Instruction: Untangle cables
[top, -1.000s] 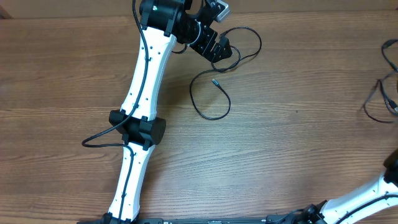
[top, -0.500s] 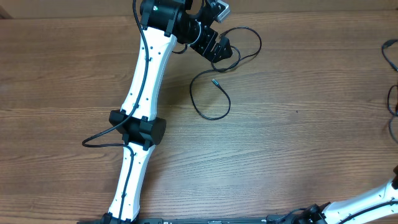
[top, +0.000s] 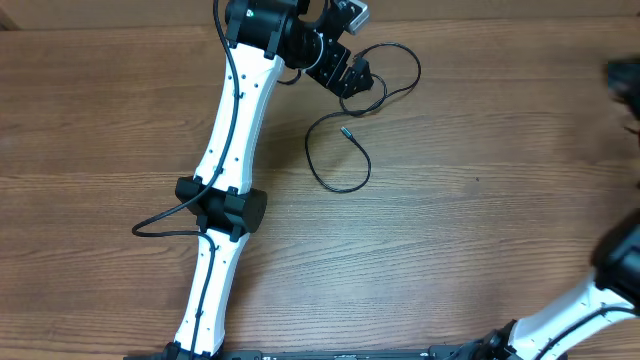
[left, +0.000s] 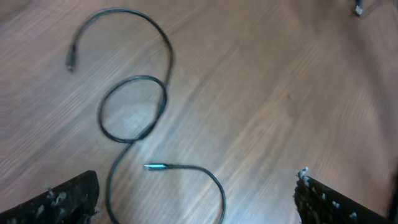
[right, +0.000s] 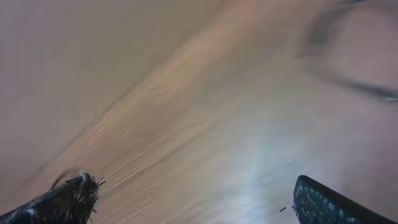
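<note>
A thin black cable (top: 338, 165) lies in loose curves on the wooden table (top: 470, 230), its silver plug tip (top: 346, 131) pointing up-left. My left gripper (top: 362, 85) hovers well above it, beside the cable's upper loop (top: 404, 62). In the left wrist view the cable (left: 134, 102) makes a small loop, and its plug tip (left: 154, 167) lies ahead of the open left gripper (left: 198, 183), which holds nothing. The right gripper (right: 196, 186) is open and empty over bare wood. A blurred cable strand (right: 339, 74) lies beyond it.
The left arm (top: 235, 140) runs from the near edge up the table's left half. The right arm (top: 585, 305) is at the near right corner, blurred by motion. A dark blur (top: 622, 78) shows at the far right edge.
The right arm has swung at the lower right corner. The cable strands seen at the right edge are now hidden by a dark blur there. The left arm and its cable have not moved.
</note>
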